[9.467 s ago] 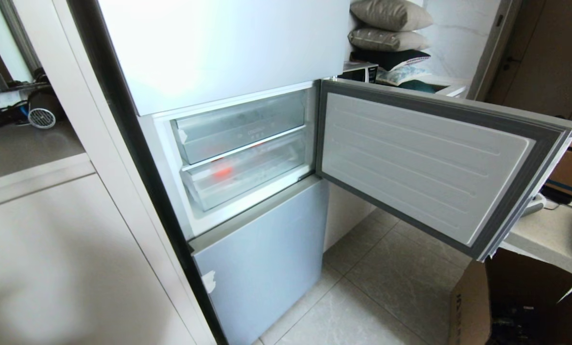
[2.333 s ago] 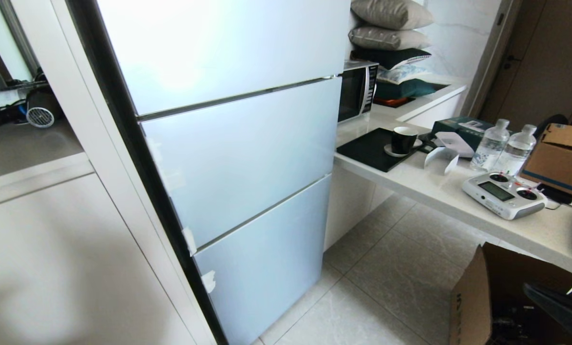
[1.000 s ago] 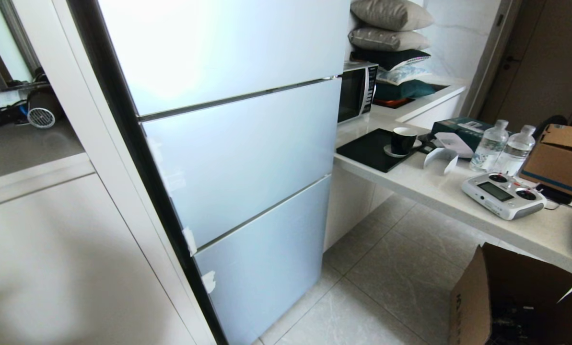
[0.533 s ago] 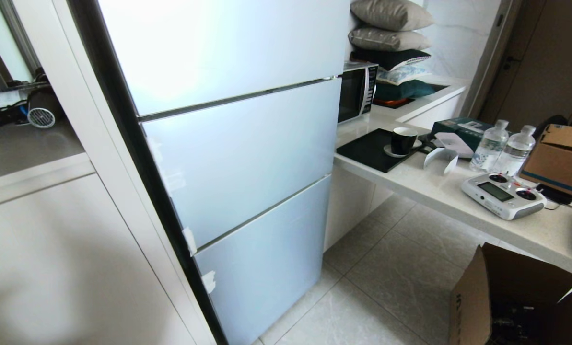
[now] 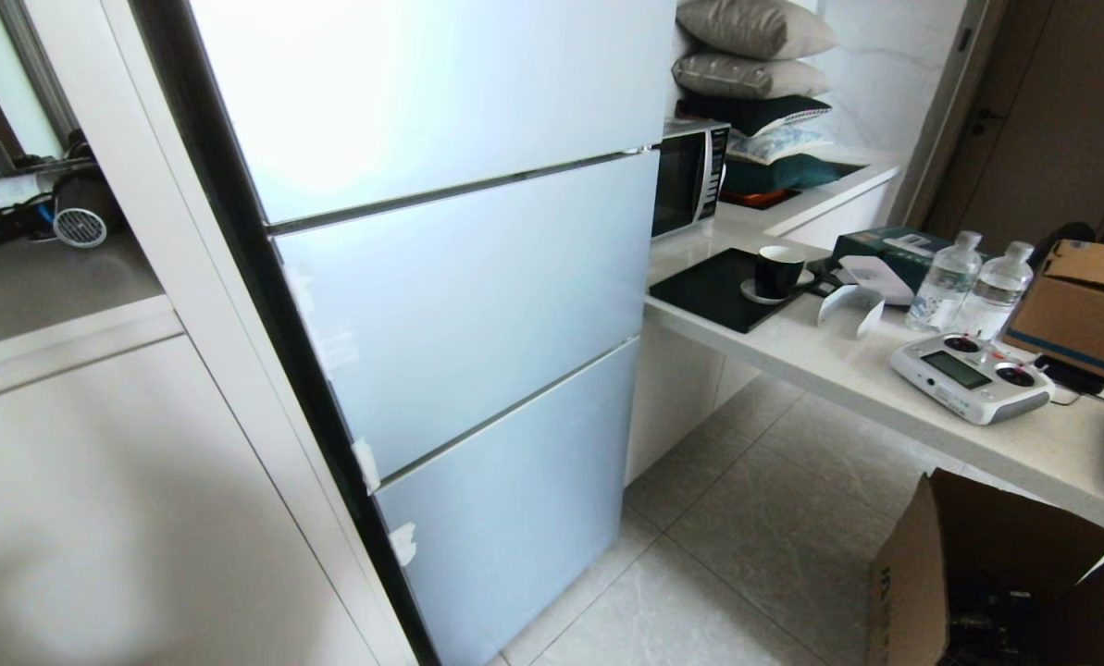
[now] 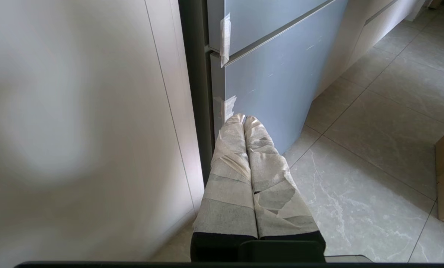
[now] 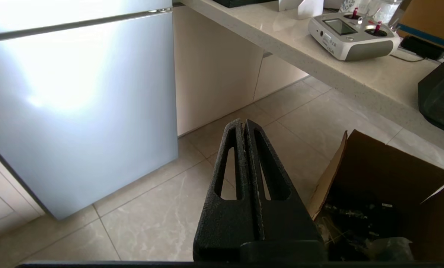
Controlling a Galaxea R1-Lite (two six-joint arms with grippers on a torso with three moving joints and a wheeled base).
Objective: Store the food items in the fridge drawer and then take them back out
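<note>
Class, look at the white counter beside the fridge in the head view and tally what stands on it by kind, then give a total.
Water bottles: 2
Black cup on its saucer: 1
Microwave: 1
Handheld controller: 1
Brown cardboard box: 1
Dark green box: 1
Total: 7

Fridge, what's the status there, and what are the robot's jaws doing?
Fridge: all doors shut, drawer and food out of sight. Left gripper and right gripper: jaws shut, empty, hanging low over the floor. Cardboard box beside the right one.
</note>
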